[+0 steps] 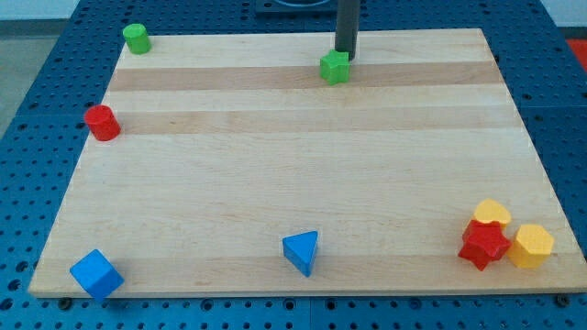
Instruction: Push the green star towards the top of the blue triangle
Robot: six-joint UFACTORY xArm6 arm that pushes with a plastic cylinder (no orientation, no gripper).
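The green star (pixel 336 67) lies near the top edge of the wooden board, a little right of the middle. My tip (pixel 345 53) stands just above it, touching or almost touching its upper right side. The blue triangle (pixel 303 251) lies near the bottom edge, a little left of the star's column and far below it.
A green cylinder (pixel 137 38) sits at the top left corner and a red cylinder (pixel 102 122) on the left edge. A blue cube (pixel 96 274) is at the bottom left. A yellow heart (pixel 492 214), a red star (pixel 483 245) and a yellow hexagon (pixel 532 246) cluster at the bottom right.
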